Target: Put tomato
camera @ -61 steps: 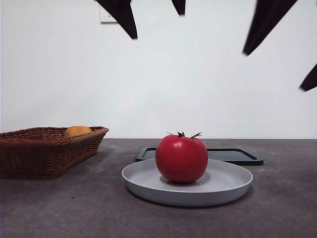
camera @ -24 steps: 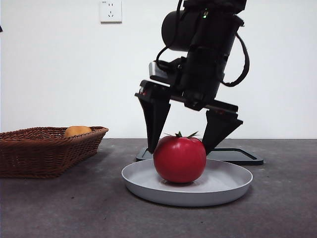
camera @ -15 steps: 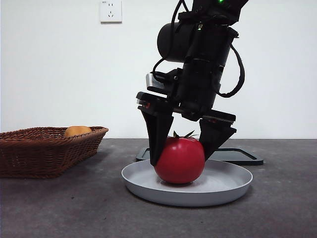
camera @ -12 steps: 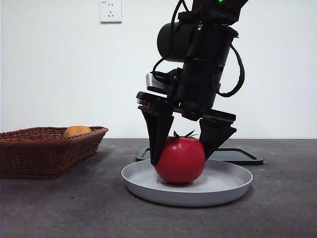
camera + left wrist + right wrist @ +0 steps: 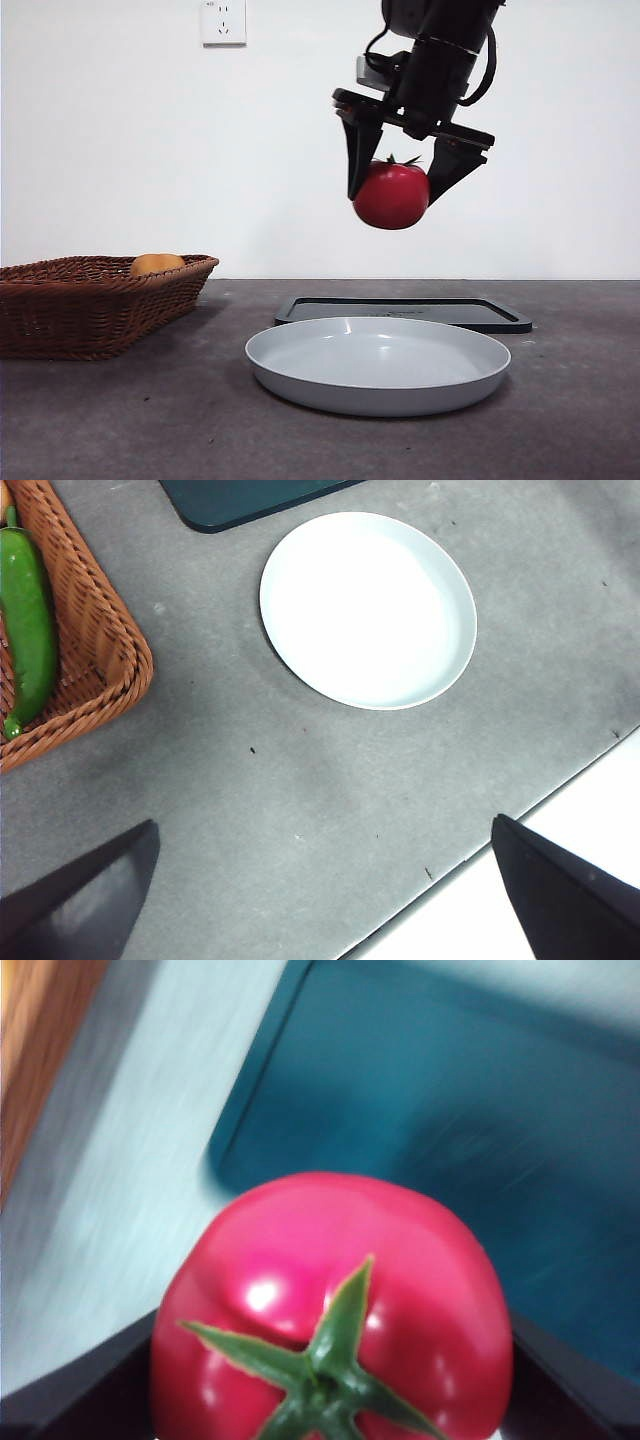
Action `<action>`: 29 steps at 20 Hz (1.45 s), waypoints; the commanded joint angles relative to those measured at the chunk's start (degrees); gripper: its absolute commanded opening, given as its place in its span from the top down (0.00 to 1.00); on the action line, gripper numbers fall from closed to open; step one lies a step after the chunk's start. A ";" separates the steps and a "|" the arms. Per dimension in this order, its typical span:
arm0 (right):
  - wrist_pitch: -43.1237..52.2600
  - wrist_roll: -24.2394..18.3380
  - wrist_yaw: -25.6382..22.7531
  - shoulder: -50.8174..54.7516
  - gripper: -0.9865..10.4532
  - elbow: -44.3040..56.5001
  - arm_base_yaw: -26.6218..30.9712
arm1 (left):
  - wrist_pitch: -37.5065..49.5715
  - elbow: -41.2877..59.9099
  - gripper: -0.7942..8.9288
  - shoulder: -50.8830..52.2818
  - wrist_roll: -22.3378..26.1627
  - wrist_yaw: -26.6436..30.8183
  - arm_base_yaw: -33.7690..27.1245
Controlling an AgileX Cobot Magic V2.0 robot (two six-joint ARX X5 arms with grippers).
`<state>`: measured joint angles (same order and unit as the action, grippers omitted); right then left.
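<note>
**Tomato lifted clear of the plate**

Since half a second ago, the tomato [image 5: 391, 195] has been raised off the grey plate [image 5: 378, 385] and is now carried high above the table, clamped between the two black jaws of the right gripper [image 5: 404, 186]. The plate has been left bare below the gripper, and the dark tray [image 5: 495, 313] lies just behind the plate. In the right wrist view the tomato [image 5: 335, 1305] fills the space between the jaws, its green stem pointing up at the camera, with the tray [image 5: 450, 1110] seen blurred beyond it.

The left gripper [image 5: 320, 900] is held spread and empty, well off to one side, looking down on the plate [image 5: 368, 608] and a corner of the wicker basket [image 5: 95, 655], in which a green pepper [image 5: 27, 615] lies. An orange fruit [image 5: 158, 264] also shows in the basket [image 5: 100, 300] in the front view.

The destination is not named by the task, so it cannot be told from here. For the carry, the clamp should be kept steady: the fruit is glossy and round, and is held only at its flanks, so a slip is likely if the arm is swung sharply. Height should be kept until the gripper is above the chosen spot, and the tomato should be lowered until it rests before the jaws are parted, since it would probably roll if dropped.
</note>
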<state>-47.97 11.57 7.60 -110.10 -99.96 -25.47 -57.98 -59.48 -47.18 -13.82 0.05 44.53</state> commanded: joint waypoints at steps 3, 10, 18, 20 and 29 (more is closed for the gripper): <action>-2.78 -3.32 -0.17 -10.19 0.69 -10.01 2.29 | 0.68 -0.31 0.37 -0.24 1.16 -0.02 0.59; -2.56 -4.15 -0.15 -21.57 0.69 -18.60 4.68 | 0.83 -0.31 0.37 -0.24 1.38 -0.02 0.59; -2.23 -4.66 -0.15 -23.74 0.69 -18.62 4.72 | 0.98 -0.31 0.37 -0.26 1.36 -0.02 0.59; -2.97 -4.98 -0.15 -24.00 0.69 -18.58 4.72 | 0.98 -0.31 0.37 -0.24 1.33 -0.02 0.59; -3.28 -4.96 -0.24 -24.79 0.50 -18.64 4.74 | 0.94 -0.31 0.37 -0.24 1.33 -0.02 0.59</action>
<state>-51.59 7.27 7.46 -132.79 -116.97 -20.45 -57.58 -59.48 -47.18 -12.97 0.05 44.53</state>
